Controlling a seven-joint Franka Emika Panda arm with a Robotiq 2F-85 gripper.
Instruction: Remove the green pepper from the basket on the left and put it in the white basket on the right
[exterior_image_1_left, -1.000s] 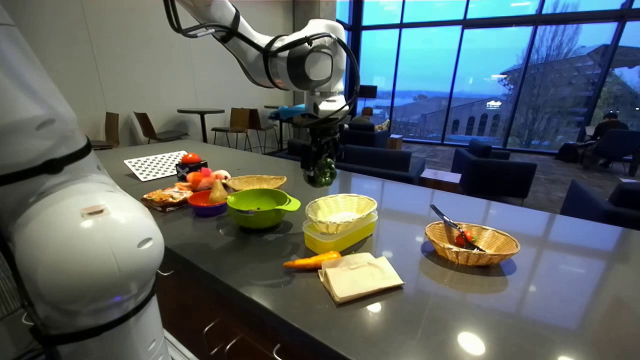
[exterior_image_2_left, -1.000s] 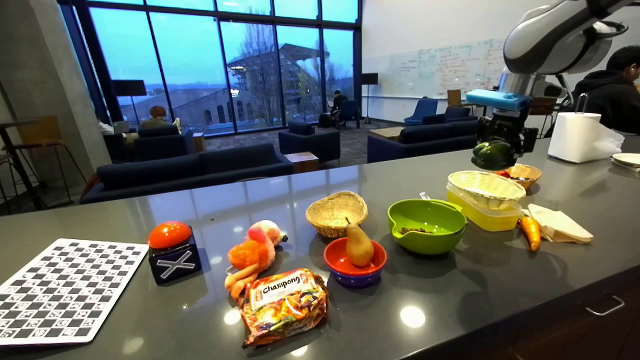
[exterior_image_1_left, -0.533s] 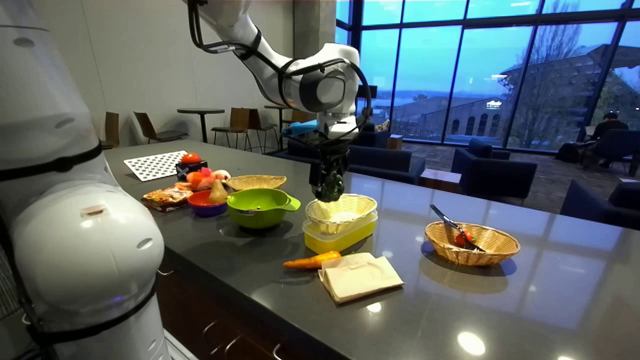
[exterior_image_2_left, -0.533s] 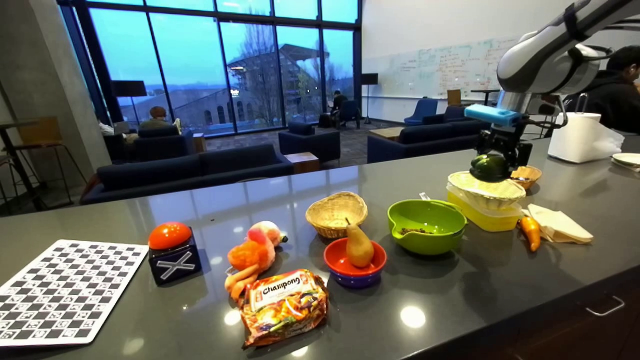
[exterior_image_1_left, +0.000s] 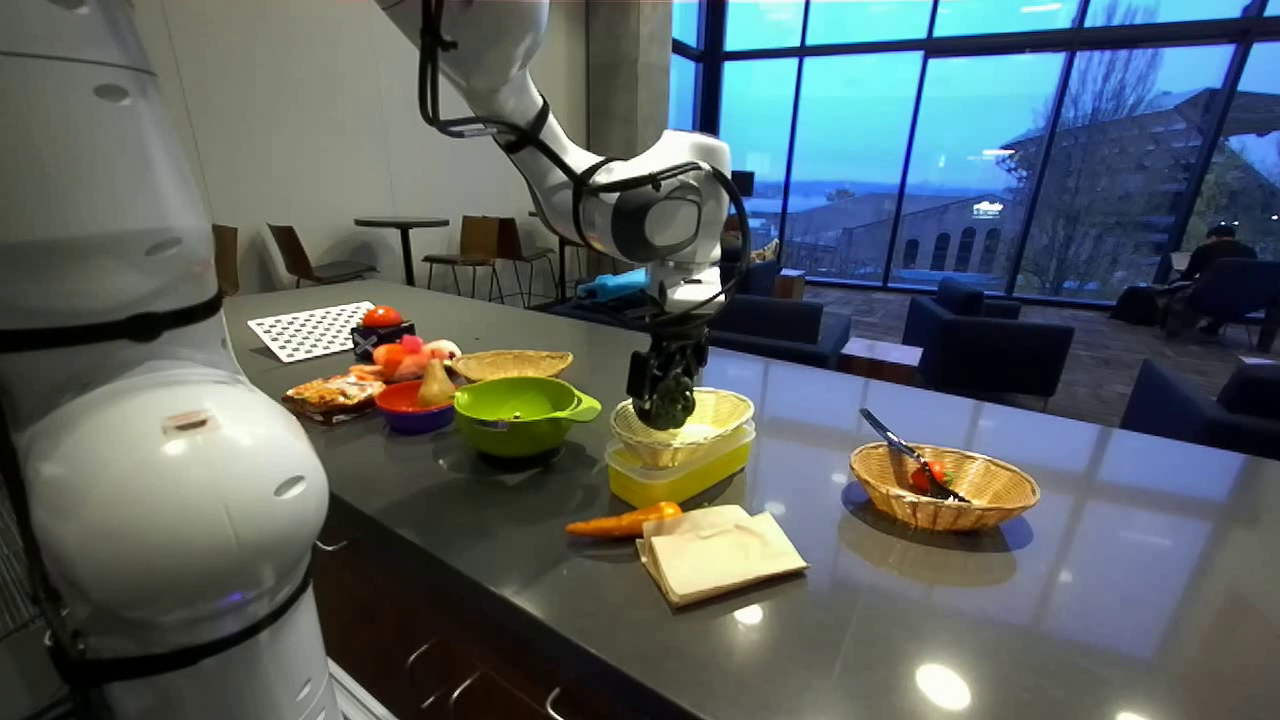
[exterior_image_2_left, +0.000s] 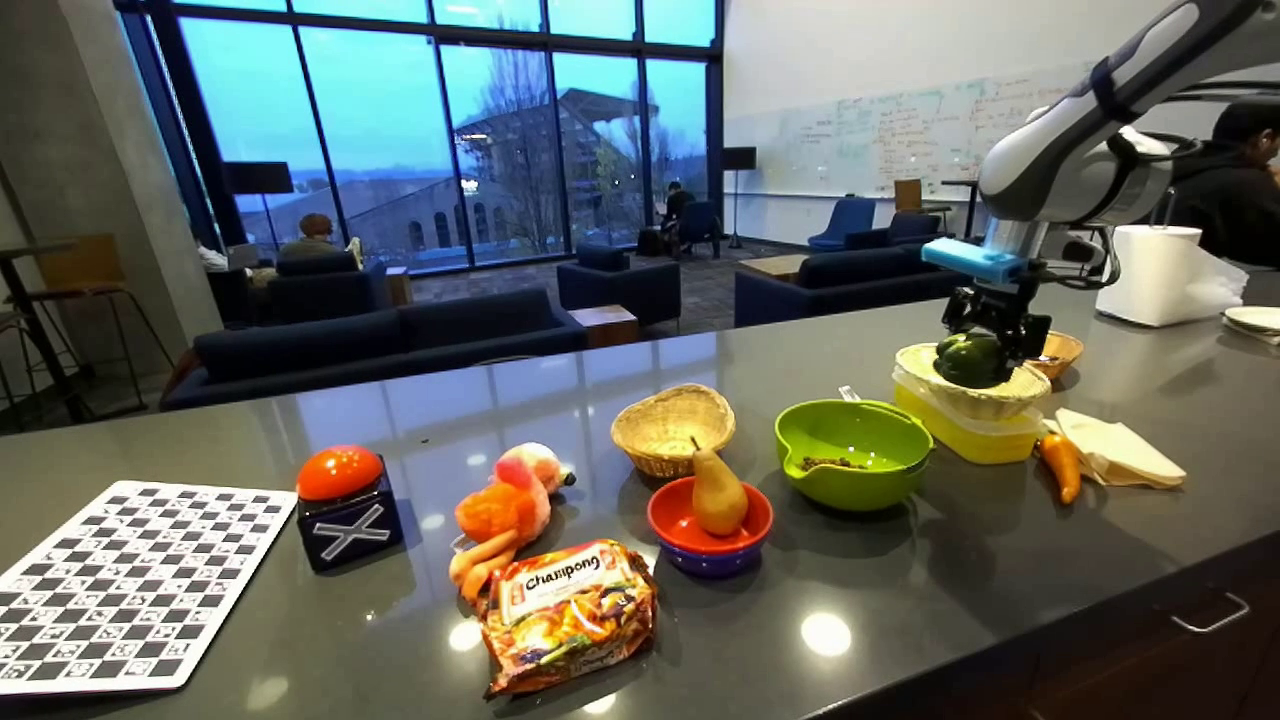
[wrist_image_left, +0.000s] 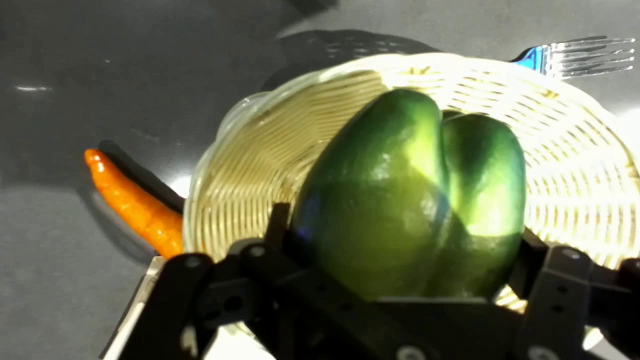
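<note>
The green pepper (exterior_image_1_left: 670, 408) is dark and glossy. It also shows in an exterior view (exterior_image_2_left: 968, 362) and, large, in the wrist view (wrist_image_left: 380, 190). My gripper (exterior_image_2_left: 990, 345) points down and is shut on the pepper, with a finger on each side of it in the wrist view. The pepper is low over the white woven basket (exterior_image_1_left: 728, 418), at about rim height. I cannot tell whether it touches the basket floor. The white basket's wall surrounds the pepper in the wrist view (wrist_image_left: 235, 215). A tan woven basket (exterior_image_2_left: 640, 435) stands farther left with no pepper in it.
The white basket rests on a yellow-filled container (exterior_image_1_left: 715, 468). An orange pepper (exterior_image_1_left: 620, 523) and napkins (exterior_image_1_left: 725, 560) lie in front. A green bowl (exterior_image_2_left: 850, 480) stands beside it. A fork (wrist_image_left: 585, 57) lies near the rim. A brown basket (exterior_image_1_left: 935, 515) holds a tomato and a dark utensil.
My gripper has come down with the pepper still in it, from above the white basket to about its rim height. The baskets have not moved.
</note>
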